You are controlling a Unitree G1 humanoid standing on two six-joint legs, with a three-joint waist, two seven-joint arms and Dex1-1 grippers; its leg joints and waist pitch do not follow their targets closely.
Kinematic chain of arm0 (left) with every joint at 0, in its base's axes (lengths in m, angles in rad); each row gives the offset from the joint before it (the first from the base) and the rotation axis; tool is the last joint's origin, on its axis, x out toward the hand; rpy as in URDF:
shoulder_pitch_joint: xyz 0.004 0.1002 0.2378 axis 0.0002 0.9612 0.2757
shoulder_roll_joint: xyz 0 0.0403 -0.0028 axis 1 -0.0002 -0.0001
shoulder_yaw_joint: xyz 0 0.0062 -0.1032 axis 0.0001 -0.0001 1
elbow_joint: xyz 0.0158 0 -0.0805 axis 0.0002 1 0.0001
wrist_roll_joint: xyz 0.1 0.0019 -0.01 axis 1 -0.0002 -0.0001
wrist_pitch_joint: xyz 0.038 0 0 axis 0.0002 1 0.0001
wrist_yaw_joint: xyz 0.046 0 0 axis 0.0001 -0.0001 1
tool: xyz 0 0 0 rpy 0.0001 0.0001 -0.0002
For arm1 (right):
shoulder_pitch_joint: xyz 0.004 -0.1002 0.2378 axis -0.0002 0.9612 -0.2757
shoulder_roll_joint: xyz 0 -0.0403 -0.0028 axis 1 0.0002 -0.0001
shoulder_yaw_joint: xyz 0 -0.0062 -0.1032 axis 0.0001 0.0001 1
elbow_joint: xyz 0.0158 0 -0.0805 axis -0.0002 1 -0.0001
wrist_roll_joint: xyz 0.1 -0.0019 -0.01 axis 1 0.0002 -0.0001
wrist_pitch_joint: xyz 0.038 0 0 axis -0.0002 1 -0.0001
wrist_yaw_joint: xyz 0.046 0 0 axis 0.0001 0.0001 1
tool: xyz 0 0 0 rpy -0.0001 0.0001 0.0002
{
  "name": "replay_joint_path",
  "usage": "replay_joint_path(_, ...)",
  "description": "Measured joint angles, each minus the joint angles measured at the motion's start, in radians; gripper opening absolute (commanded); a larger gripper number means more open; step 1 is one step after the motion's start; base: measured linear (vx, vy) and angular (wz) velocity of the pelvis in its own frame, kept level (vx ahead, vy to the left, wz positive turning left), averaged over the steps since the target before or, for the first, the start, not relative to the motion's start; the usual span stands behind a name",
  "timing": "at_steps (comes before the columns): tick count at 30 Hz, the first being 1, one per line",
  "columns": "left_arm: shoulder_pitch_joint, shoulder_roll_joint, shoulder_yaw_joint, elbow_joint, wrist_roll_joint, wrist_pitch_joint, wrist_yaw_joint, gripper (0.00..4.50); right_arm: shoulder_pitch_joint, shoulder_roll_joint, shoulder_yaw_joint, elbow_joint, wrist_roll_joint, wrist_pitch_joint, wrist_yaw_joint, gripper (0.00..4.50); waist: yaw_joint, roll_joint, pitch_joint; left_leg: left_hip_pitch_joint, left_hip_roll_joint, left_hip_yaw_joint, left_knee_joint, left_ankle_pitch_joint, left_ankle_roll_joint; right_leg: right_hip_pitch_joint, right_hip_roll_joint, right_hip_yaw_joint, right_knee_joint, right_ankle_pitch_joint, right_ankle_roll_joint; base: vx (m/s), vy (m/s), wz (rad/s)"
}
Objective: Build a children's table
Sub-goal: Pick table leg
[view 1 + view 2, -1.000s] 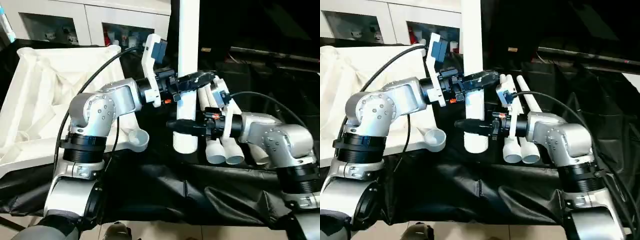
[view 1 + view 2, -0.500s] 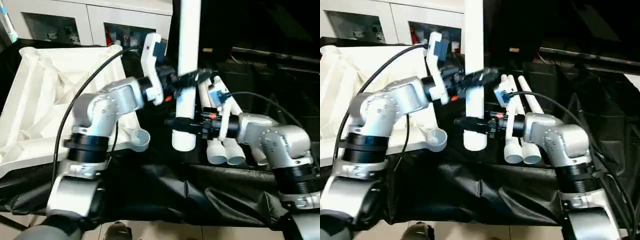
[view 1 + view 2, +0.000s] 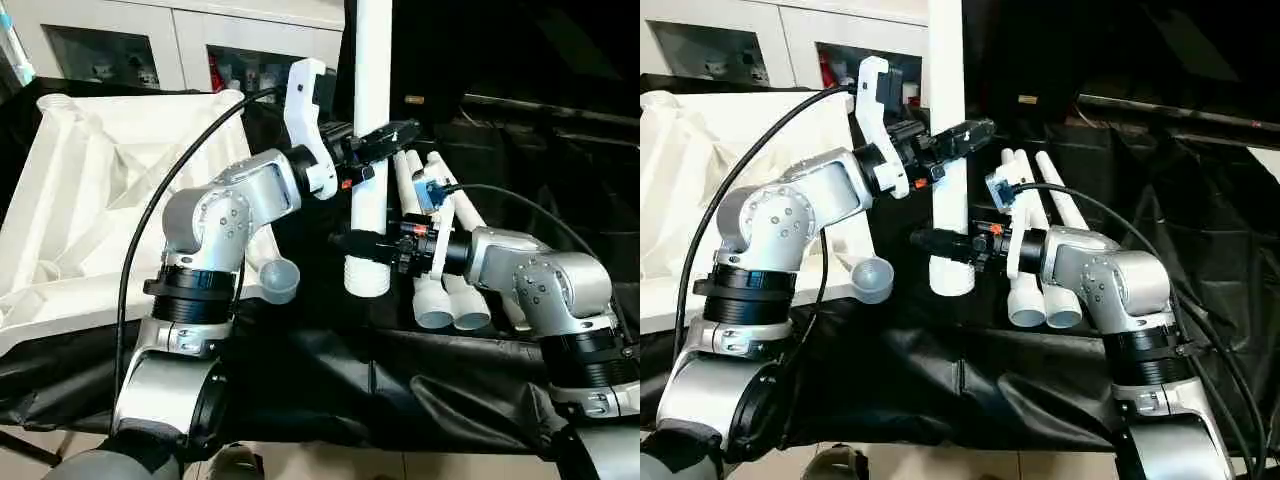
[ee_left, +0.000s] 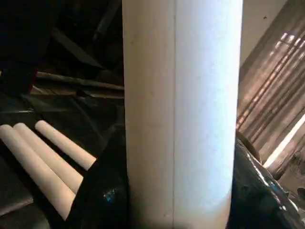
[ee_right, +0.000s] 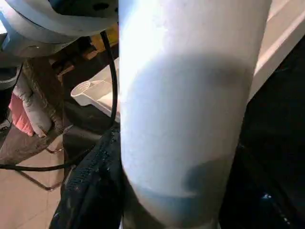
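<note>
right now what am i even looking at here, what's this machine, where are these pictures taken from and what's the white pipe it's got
This is a humanoid robot with two silver arms, each ending in two black fingers. The two wide pictures come from cameras in its head, looking down over its arms. The two close-ups come from a camera on each wrist.

The white pipe is a table leg, held upright. The left gripper clamps it higher up, the right gripper near its wide lower end.

On the black-draped work table lie three more legs side by side. To the left rests the white table top, ribbed underside up, with a round corner socket.
</note>
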Motion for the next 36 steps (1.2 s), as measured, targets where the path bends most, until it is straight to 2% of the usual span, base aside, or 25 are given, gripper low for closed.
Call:
replay_joint_path(6,0.000,0.010,0.004,-0.002,0.000,0.003,-0.014,1.84,0.000,-0.010,0.008,-0.010,0.000,-0.008,0.012,3.07,0.000,0.000,0.000,0.000,0.000,0.000,0.000,0.000,0.000,0.000,0.000,0.000,0.000,0.000,0.000,0.000,0.000,0.00)
replay_joint_path(12,0.000,0.021,-0.015,-0.005,-0.002,0.011,-0.039,1.84,0.000,-0.068,0.008,-0.026,0.006,0.000,0.082,3.07,0.000,-0.001,0.000,0.000,0.000,0.000,0.000,0.000,0.000,0.000,0.000,0.000,0.000,0.000,0.000,0.000,0.000,0.00)
replay_joint_path(36,0.008,0.039,-0.050,-0.049,-0.042,0.052,-0.149,1.84,0.000,-0.081,0.019,-0.025,0.027,0.035,0.114,3.07,-0.001,-0.001,0.000,0.000,0.000,0.000,0.001,0.000,0.000,0.000,0.000,0.000,0.000,0.000,0.000,0.000,0.000,0.00)
